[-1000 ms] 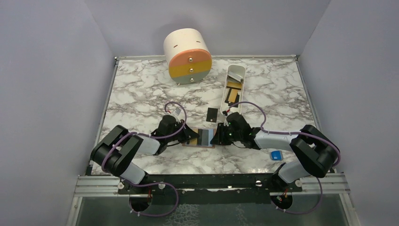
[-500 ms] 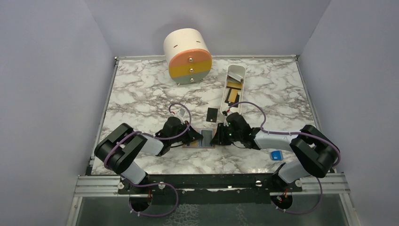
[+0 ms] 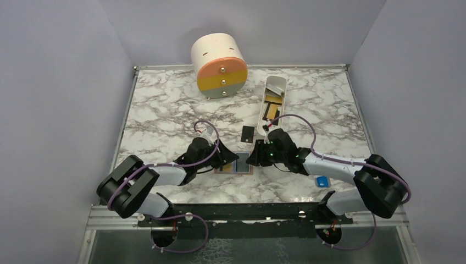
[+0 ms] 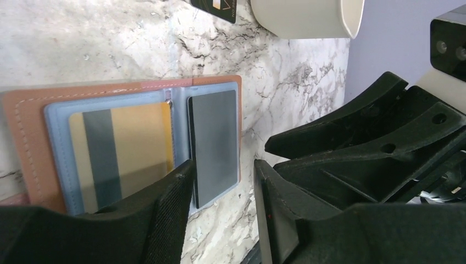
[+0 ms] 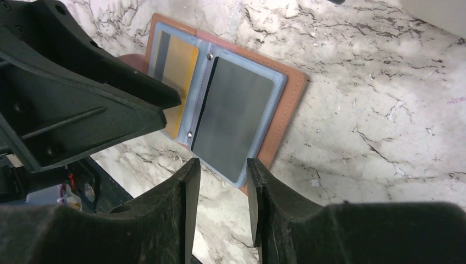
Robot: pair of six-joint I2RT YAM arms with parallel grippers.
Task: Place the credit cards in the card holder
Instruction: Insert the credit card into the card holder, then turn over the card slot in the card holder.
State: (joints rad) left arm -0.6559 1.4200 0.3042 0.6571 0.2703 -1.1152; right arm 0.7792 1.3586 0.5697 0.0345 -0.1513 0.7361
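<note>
marble table (image 3: 165, 104) with open card holder (image 3: 240, 163), tray (image 3: 276, 81)

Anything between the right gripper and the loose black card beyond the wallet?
Nothing visible: only bare table between right gripper and black card. White tray lies right of the card, off the path.

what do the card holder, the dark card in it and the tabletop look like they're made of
card holder: tan leather or faux leather by the look, matte, with a stitched seam along the edge.
dark card: probably plastic; thin, flat, grey with a dull sheen.
tabletop: white with grey marble veining and a smooth surface; whether it is real stone or printed laminate cannot be told.
</note>
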